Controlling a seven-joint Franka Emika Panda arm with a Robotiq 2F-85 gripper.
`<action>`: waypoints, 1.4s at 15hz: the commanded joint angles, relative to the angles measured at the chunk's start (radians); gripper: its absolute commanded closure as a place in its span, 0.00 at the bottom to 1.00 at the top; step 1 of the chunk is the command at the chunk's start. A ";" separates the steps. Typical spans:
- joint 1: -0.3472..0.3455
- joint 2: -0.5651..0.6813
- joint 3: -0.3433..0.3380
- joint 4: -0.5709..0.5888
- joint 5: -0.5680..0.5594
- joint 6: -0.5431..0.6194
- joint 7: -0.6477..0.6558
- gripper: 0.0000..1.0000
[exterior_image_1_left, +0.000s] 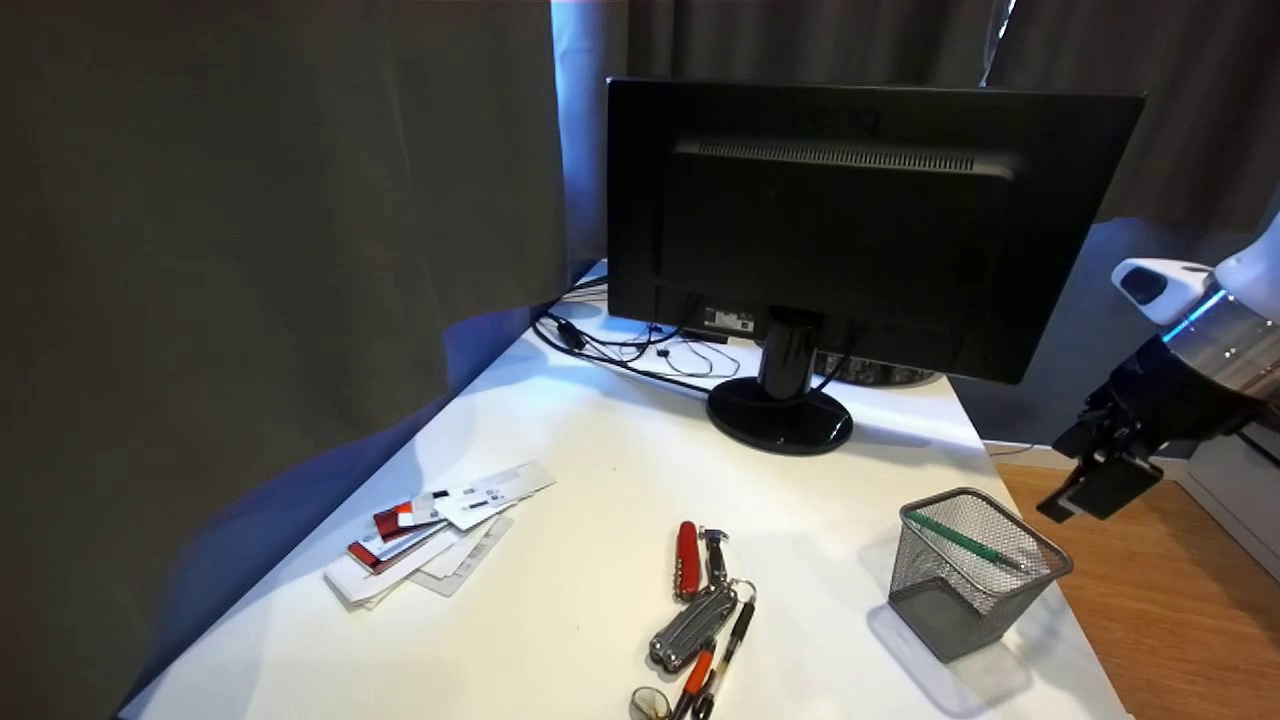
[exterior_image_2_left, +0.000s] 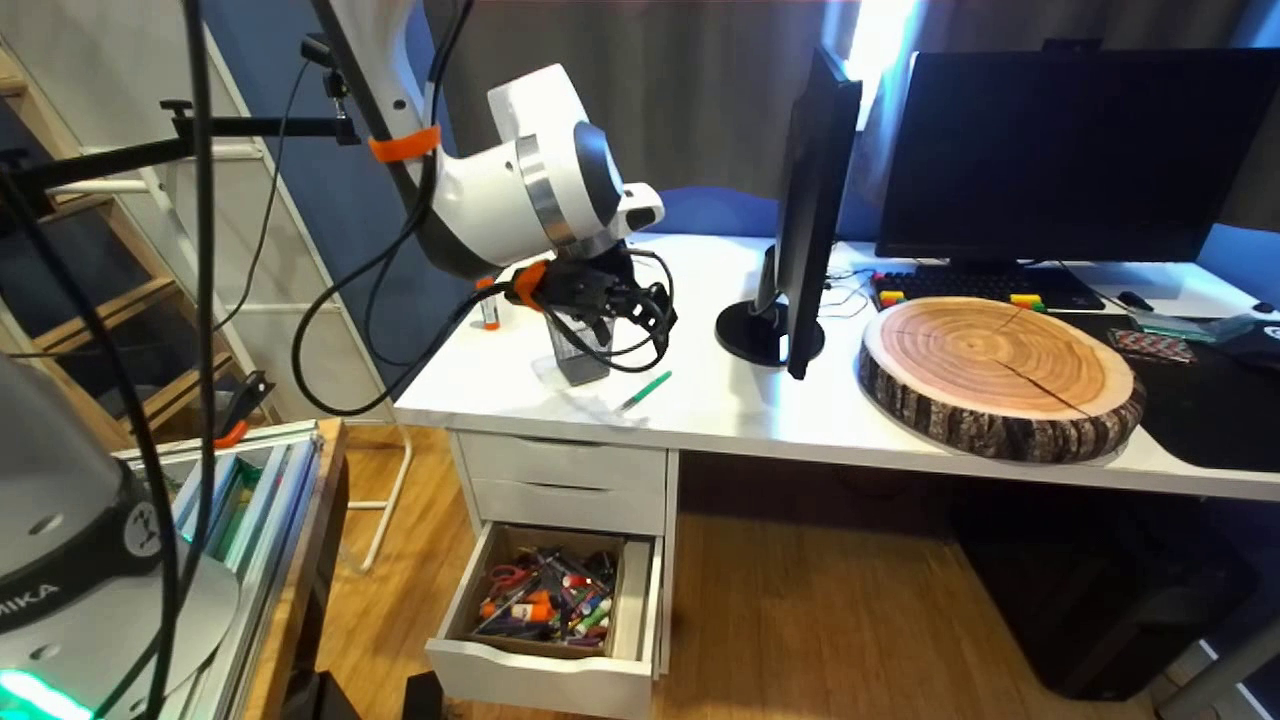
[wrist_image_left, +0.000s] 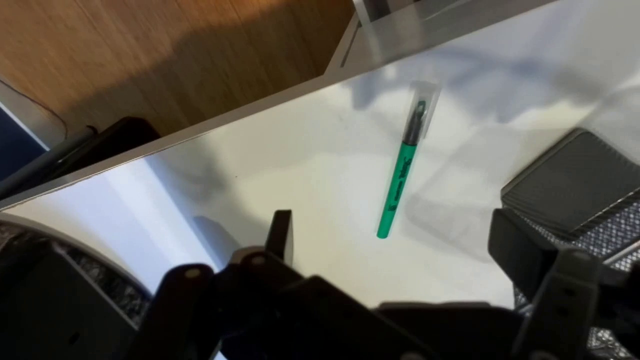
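My gripper (wrist_image_left: 392, 227) stands wide open with nothing between its fingers. A green capped marker (wrist_image_left: 396, 190) lies flat on the white desk below, its plain end pointing toward the gap. The clear cap end is close to the desk edge. In an exterior view the same marker (exterior_image_2_left: 645, 392) rests beside the mesh cup (exterior_image_2_left: 580, 365); elsewhere the marker (exterior_image_1_left: 955, 540) shows through the cup's mesh. The upright grey cup (exterior_image_1_left: 965, 600) lies near my right finger (wrist_image_left: 520, 245), which overlaps it in the wrist view; contact cannot be judged. The gripper (exterior_image_1_left: 1070, 475) hangs above the desk.
A black monitor (exterior_image_1_left: 850, 230) stands on the desk, a wood slab (exterior_image_2_left: 1000, 345) beyond it. Cards (exterior_image_1_left: 490, 495), a red pocket knife (exterior_image_1_left: 687, 560) and a multi-tool (exterior_image_1_left: 692, 628) lie about. A glue stick (exterior_image_2_left: 489, 312) stands behind the cup. Below, a filled drawer (exterior_image_2_left: 540, 675) is pulled out.
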 joint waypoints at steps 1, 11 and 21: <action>0.000 0.096 -0.009 0.047 -0.010 0.054 0.005 0.00; 0.021 0.230 -0.058 0.125 -0.010 0.124 0.013 0.00; 0.009 0.281 -0.041 0.127 -0.001 0.115 0.000 0.58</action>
